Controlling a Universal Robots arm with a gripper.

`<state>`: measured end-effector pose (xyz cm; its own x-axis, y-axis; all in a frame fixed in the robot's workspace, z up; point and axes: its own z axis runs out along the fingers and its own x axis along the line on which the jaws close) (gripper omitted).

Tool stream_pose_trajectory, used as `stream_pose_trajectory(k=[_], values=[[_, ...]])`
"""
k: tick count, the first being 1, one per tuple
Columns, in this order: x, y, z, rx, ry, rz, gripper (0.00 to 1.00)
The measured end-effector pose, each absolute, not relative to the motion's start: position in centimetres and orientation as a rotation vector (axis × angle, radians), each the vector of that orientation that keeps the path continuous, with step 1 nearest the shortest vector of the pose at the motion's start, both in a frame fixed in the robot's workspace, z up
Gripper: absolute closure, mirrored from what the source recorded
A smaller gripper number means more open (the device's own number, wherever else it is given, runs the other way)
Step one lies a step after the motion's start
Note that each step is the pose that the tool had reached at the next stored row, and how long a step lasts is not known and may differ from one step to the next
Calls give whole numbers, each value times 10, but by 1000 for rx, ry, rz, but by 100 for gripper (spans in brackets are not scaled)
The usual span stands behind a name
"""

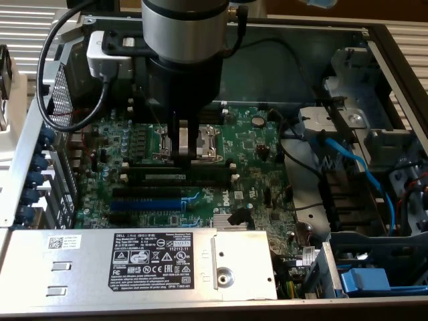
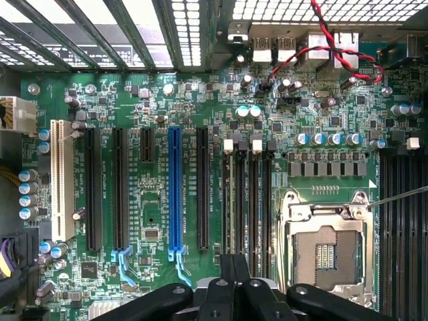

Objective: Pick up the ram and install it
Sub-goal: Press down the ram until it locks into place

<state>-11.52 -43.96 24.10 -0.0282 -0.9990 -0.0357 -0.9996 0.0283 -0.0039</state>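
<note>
Two fingers (image 1: 182, 142) shut together above the ram (image 1: 179, 178)

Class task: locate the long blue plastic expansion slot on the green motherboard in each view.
Exterior view: the blue expansion slot lies toward the exterior view's left, beside the silver metal box.
Wrist view: the blue expansion slot stands between long black slots.
Shared landmark: the metal-framed processor socket.

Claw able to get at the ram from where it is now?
Probably yes. The claw hangs shut just over the memory slots, right beside the ram, which lies along them. Nothing stands between them, though the shut fingers would have to open first.
</note>
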Motion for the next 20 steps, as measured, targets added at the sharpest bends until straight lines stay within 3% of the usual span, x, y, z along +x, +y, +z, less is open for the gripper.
stream_pose_trajectory(k=[20], values=[[-113,-437,240,-2175,2227,34,90]])
